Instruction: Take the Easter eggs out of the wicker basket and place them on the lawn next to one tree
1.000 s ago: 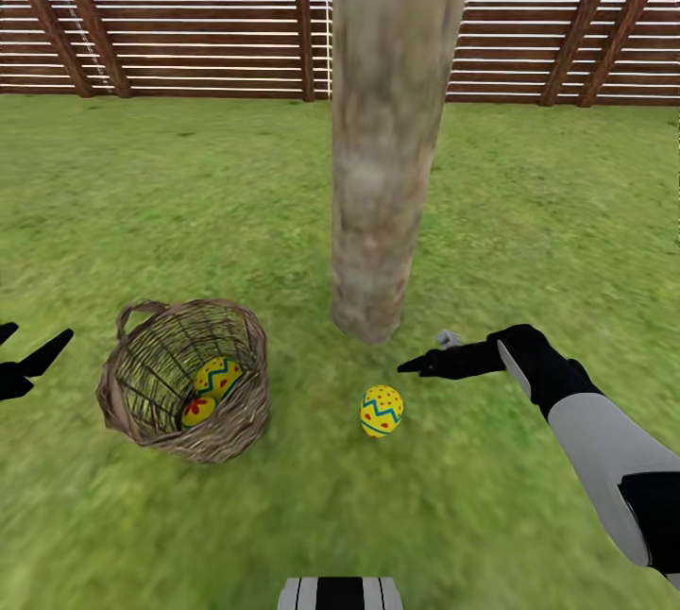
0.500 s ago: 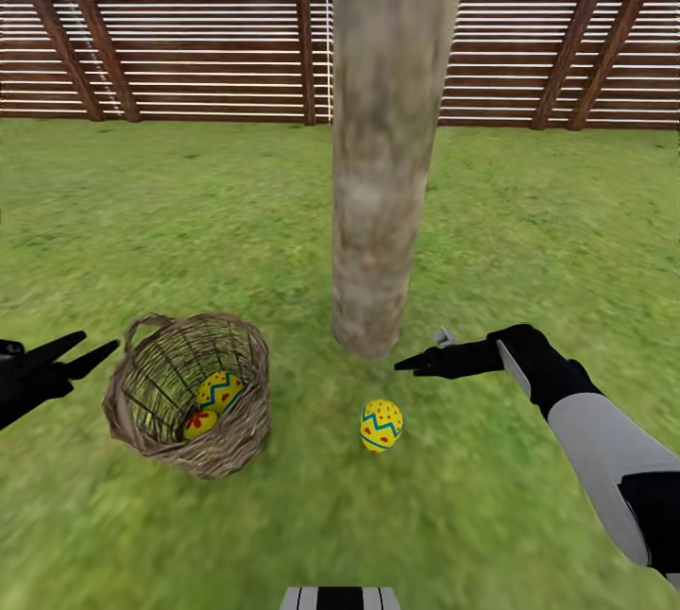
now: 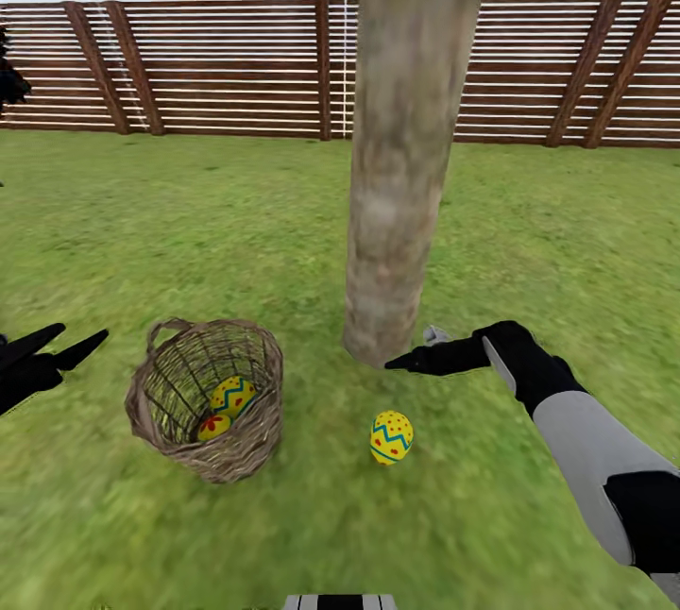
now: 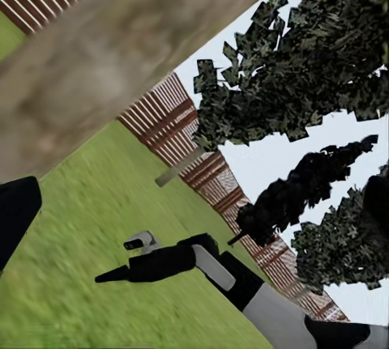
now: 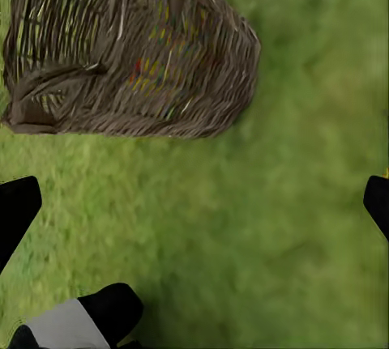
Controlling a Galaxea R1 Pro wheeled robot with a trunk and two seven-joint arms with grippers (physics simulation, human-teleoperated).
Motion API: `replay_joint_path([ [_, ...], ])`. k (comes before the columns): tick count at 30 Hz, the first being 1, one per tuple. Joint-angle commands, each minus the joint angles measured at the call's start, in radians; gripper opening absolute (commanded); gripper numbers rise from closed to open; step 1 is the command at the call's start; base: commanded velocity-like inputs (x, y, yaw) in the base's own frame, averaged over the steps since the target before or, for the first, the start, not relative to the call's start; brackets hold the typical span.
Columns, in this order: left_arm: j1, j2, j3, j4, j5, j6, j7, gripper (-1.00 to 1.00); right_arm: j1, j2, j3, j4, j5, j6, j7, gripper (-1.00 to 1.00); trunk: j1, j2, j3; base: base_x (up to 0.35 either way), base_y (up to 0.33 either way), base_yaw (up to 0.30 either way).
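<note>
The brown wicker basket (image 3: pixel 208 402) stands on the lawn (image 3: pixel 142 242) left of a thick pale tree trunk (image 3: pixel 397 166). Two yellow Easter eggs (image 3: pixel 233 395) (image 3: pixel 213 425) lie inside it. A third egg (image 3: pixel 391 437) rests on the grass close to the foot of the trunk. My right gripper (image 3: pixel 404 362) hovers open just above and behind that egg, beside the trunk's base, holding nothing. My left gripper (image 3: pixel 83 334) is open and empty, a short way left of the basket. In the right wrist view the basket (image 5: pixel 130 49) sits beyond the spread fingertips (image 5: pixel 16 211).
A brown slatted fence (image 3: pixel 236 72) closes off the garden behind the tree. In the left wrist view the trunk (image 4: pixel 121 49) crosses the picture, with dark leafy trees (image 4: pixel 324 82) beyond and my right arm (image 4: pixel 211 264) low over the grass. Grass stretches around basket and tree.
The head view has tilted up and shifted, showing more fence and sky. My left gripper came in from the left edge towards the basket. The right arm and the eggs stayed put.
</note>
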Motion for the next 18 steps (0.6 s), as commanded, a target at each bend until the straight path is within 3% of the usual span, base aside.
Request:
replay_joint_path([
  [1,0.000,0.000,0.015,0.000,0.001,0.004,-0.018,1.00,0.000,0.004,0.005,-0.012,-0.004,0.006,-0.005,1.00,0.000,0.000,-0.001,0.000,0.000,0.264],
  [7,0.001,-0.001,0.043,0.003,0.002,0.005,-0.111,1.00,0.000,0.018,0.005,-0.033,0.000,0.006,-0.011,1.00,0.000,0.000,-0.005,0.000,0.000,0.268],
  [12,0.002,-0.001,0.045,0.005,0.002,0.005,-0.123,1.00,0.000,0.017,0.005,-0.058,-0.005,0.008,-0.010,1.00,0.000,0.000,-0.007,0.000,0.000,0.274],
  [16,0.003,-0.002,0.045,0.008,0.001,0.004,-0.124,1.00,-0.001,0.068,0.002,-0.093,-0.006,0.009,-0.011,1.00,0.000,0.000,-0.008,0.000,0.000,0.149],
  [18,0.003,-0.003,0.045,0.009,-0.003,0.004,-0.124,1.00,-0.001,0.078,0.003,-0.115,-0.006,0.013,-0.017,1.00,0.000,0.000,-0.008,0.000,0.000,0.029],
])
